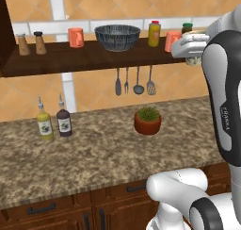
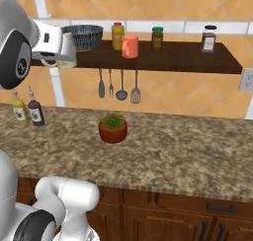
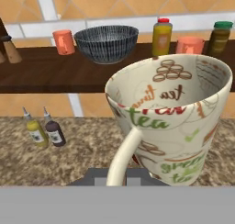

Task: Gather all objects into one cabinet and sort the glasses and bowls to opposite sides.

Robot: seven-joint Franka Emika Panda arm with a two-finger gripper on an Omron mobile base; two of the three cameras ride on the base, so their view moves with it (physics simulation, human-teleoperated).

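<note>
The gripper point(image 3: 126, 182), jaws nearly shut, pinches the handle of a cream tea-print mug point(image 3: 172, 122), keeping it upright. Ahead of the hand runs the dark wall shelf point(image 3: 46, 67), the ribbed grey bowl point(image 3: 106, 43) mid-left and a coral cup point(image 3: 190, 45) just beyond the mug.

The 2 base views look forward and a little down from behind the arm, 1 from its left and 1 from its right. Both share the shelf point(image 1: 89, 57) on the tiled wall, the bowl point(image 1: 117, 37), the plant pot point(image 1: 147, 121) and the counter point(image 1: 103, 149). The hand view is very near a mug point(image 3: 176, 122) (it looks toward the same shelf and bowl behind it).
</note>
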